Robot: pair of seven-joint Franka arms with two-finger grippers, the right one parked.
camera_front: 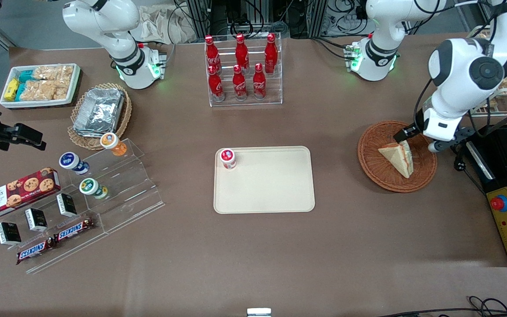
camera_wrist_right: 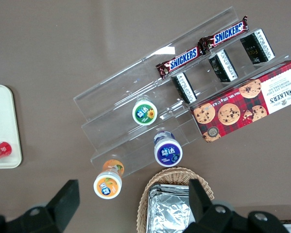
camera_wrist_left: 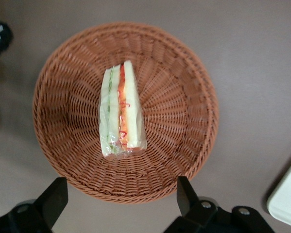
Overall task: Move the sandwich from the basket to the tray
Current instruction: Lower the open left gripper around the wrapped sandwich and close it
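While spread, claw hovers over woven basket | wrapped triangular sandwich inside

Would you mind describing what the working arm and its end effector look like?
The working arm has glossy white rounded shells with dark grey joint caps and a black cable along it. Its base ring glows green. The end effector, above the basket, has a white body and two black fingers, open.

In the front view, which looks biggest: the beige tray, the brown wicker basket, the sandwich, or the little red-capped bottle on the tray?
Largest to smallest as they look in the front view:
1. tray
2. basket
3. sandwich
4. red-capped bottle

The gripper hangs open above the basket, with the sandwich below it.
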